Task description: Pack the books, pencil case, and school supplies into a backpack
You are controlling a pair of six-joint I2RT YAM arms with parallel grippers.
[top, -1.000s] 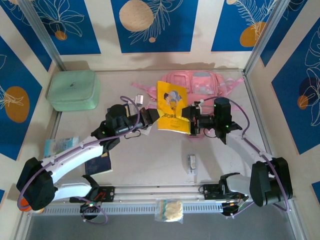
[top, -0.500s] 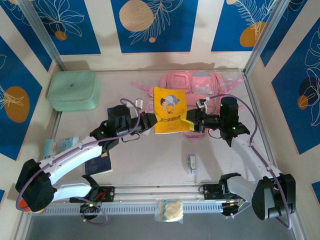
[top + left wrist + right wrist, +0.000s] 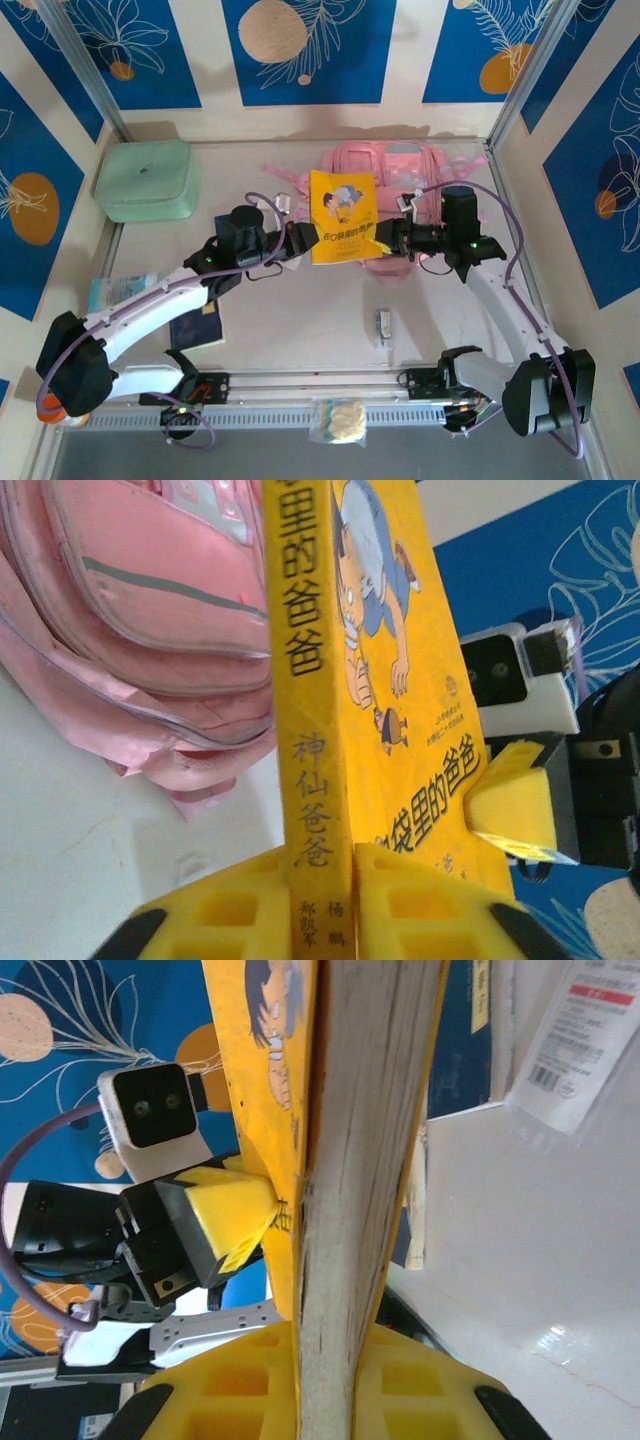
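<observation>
Clamping the yellow book (image 3: 342,215) at its spine, left gripper (image 3: 328,905) has pads tight on both covers. Right gripper (image 3: 325,1385) is clenched on the opposite page edge. The book hangs between them, over the near edge of the pink backpack (image 3: 410,160). A navy book (image 3: 195,330) lies on the surface (image 3: 300,310).

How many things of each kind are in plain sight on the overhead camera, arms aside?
Books: 2 (yellow book, navy book)
Backpack: 1
Mint-green zip case: 1
Packets: 2 (teal packet, clear bag)
Small pale oblong item: 1
Total: 7
More may lie hidden under the left arm.
</observation>
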